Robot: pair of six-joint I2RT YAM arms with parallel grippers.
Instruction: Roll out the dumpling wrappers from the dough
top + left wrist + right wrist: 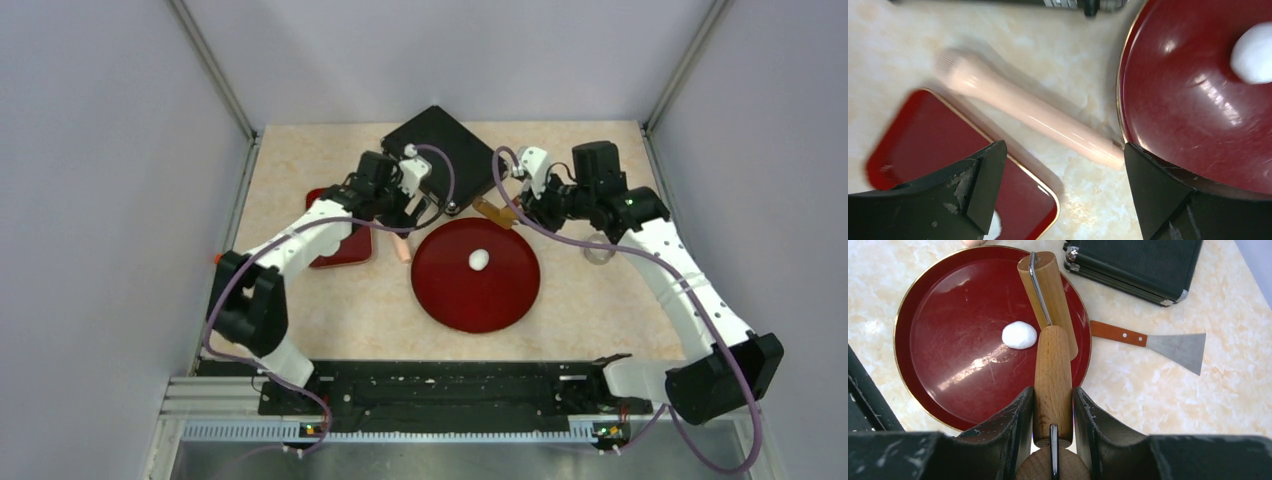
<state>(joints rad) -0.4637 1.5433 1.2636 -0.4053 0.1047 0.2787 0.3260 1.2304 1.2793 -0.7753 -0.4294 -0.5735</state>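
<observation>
Dough [479, 260], a small white ball, sits near the middle of a round red plate [450, 305] on a marbled beige table [350, 320]; nothing is touching it.

The right gripper [1053, 395] has its jaws drawn narrow onto the handle of a wooden roller [1053, 365]. The roller's barrel reaches over the far rim of the plate, apart from the dough. Whether the barrel touches the plate cannot be told.

The left gripper [1063, 165] hangs with its jaws wide and holds nothing. Under them a pale pink stick [1028, 112] lies on the table between a small red tray [923, 145] and the plate, one end close to the plate's rim.

A scraper [1173, 345] with a wooden handle lies flat beside the plate. Near it, beyond the plate, is a black case [1138, 260].
</observation>
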